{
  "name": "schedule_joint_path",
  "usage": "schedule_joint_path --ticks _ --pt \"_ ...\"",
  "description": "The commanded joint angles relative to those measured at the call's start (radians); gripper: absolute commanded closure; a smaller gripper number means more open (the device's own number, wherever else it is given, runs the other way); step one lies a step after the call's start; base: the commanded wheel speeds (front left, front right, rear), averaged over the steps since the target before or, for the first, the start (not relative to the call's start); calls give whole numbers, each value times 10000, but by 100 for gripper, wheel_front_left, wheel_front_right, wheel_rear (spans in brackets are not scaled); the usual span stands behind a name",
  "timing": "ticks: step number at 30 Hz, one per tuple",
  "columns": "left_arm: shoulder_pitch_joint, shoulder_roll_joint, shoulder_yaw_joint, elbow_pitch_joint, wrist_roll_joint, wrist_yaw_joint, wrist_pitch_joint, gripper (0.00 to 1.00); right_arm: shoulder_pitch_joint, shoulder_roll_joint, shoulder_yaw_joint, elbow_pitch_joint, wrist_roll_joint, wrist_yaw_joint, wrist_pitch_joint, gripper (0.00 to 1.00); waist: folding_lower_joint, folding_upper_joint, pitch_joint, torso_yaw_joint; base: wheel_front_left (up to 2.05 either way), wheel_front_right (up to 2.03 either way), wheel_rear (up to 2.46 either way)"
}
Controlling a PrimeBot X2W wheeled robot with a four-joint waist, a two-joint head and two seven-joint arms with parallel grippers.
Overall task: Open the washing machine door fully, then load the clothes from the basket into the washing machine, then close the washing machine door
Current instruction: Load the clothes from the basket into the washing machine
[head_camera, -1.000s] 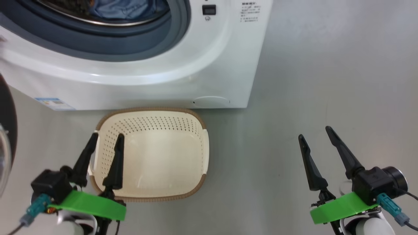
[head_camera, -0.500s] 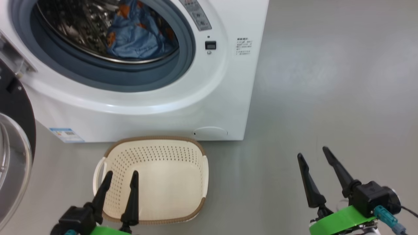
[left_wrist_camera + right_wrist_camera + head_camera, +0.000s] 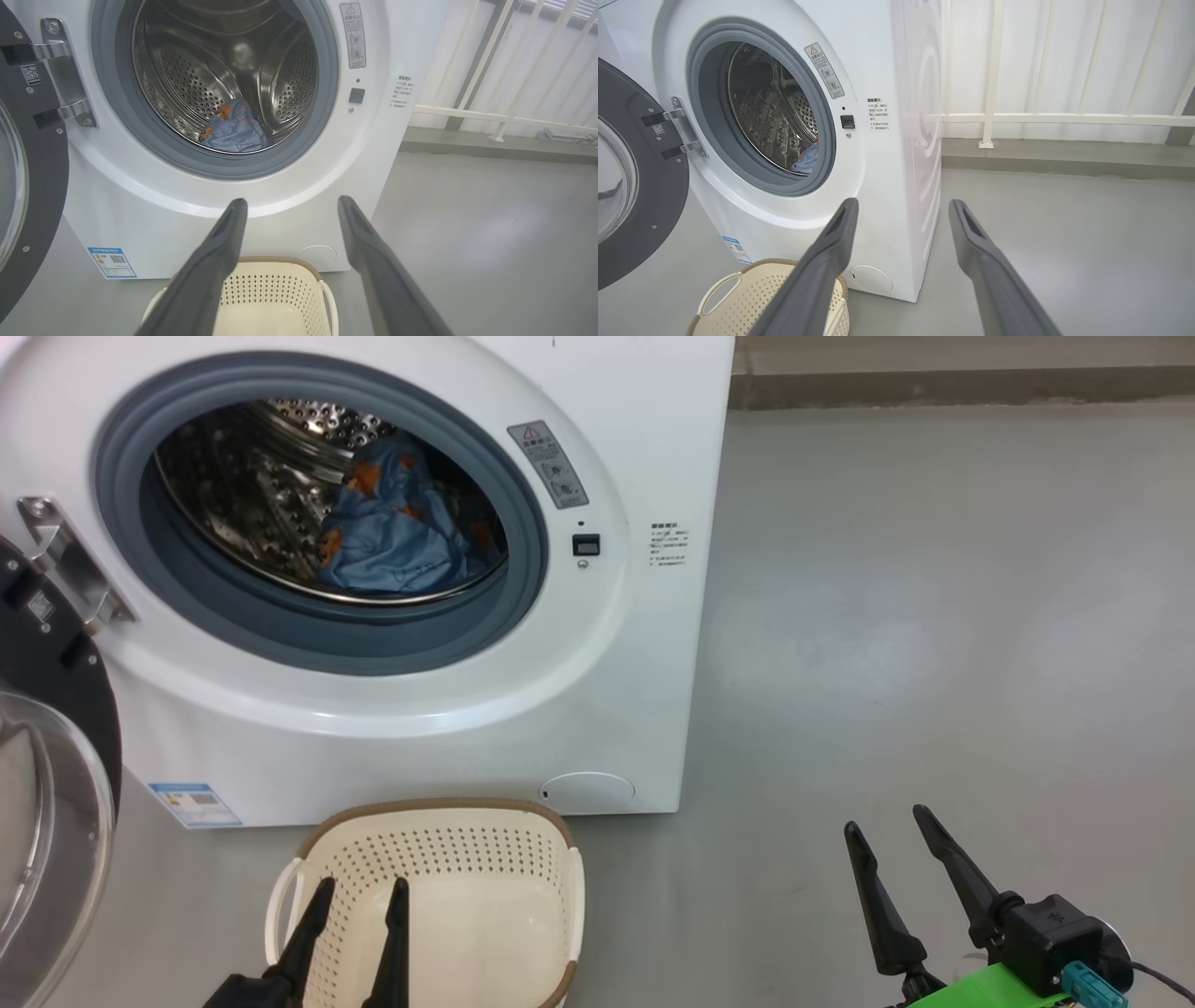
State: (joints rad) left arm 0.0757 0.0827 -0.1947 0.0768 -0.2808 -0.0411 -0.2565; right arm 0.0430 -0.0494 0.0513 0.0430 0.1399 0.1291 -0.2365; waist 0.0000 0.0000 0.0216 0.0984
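The white washing machine (image 3: 607, 644) stands ahead with its door (image 3: 51, 784) swung wide open to the left, black ring and glass bowl showing. Inside the steel drum lie the clothes (image 3: 397, 537), blue fabric with orange figures; the left wrist view shows the clothes (image 3: 233, 133) low in the drum too. The cream basket (image 3: 523, 845) sits on the floor before the machine with nothing in it. My left gripper (image 3: 359, 891) hovers open over the basket's left half. My right gripper (image 3: 887, 821) stands open over bare floor to the right. Nothing is held.
Grey floor (image 3: 934, 616) stretches to the right of the machine. A white railing (image 3: 1064, 119) and a low kerb run along the back wall. The open door (image 3: 635, 186) takes up the room left of the machine.
The head camera has tilted up, so machine and basket sit lower in the picture and the drum opening shows whole. Both grippers stay open and have sunk toward the bottom edge.
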Motion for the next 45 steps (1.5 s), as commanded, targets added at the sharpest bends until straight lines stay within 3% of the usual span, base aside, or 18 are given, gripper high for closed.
schedule_joint_path --ticks 1,23,45 --pt "-133 30 384 -245 84 -53 -53 0 -165 -8 226 -250 141 16 -103 0 0 0 -49 -62 0 0 0" --pt "153 -293 611 -172 354 -322 -53 0 220 -8 68 -107 -11 16 -112 0 0 0 -783 -38 0 0 0" --pt "8 -320 576 113 648 -342 -53 0 242 -8 -53 -66 169 16 -156 0 0 0 -650 -31 0 0 0"
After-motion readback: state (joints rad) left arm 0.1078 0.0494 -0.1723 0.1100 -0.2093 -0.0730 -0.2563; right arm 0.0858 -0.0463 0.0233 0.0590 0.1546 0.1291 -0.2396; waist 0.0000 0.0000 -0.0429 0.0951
